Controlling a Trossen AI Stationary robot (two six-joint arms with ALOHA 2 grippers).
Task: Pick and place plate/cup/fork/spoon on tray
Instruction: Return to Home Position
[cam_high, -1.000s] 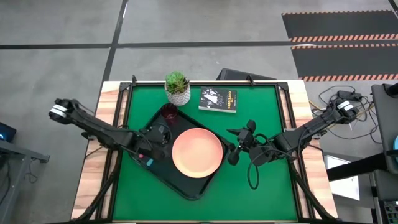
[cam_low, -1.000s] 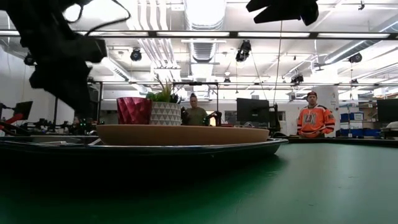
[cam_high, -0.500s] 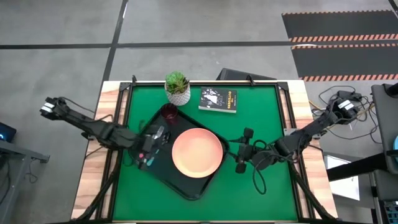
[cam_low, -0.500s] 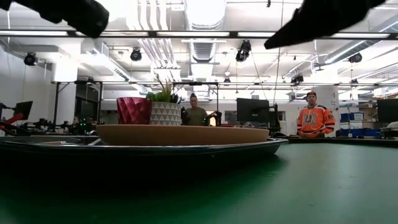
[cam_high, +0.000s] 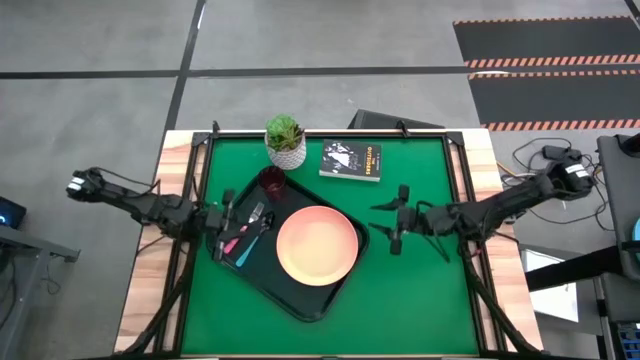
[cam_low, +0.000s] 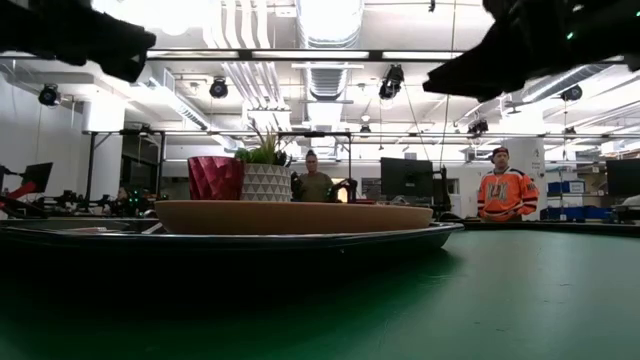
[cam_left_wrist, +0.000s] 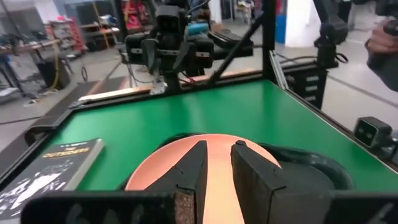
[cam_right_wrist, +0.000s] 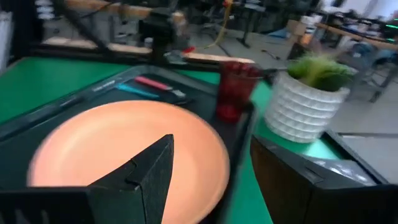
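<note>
Black tray (cam_high: 300, 300) already carries all four pieces, so I judge the placing done and the step in hand to be the return to rest. Next, both arms need only draw back outward without brushing anything. The left claw (cam_high: 225, 222) hangs at the tray's edge, fingers narrowly parted and empty. The fork (cam_high: 238, 238) and spoon (cam_high: 250, 245) lie just ahead of its tips, the cup (cam_high: 272, 181) off to one side. The right claw (cam_high: 388, 225), about half open and empty, hovers over the table (cam_high: 420, 300). The plate (cam_high: 317, 245) lies ahead of it, between both claws.
</note>
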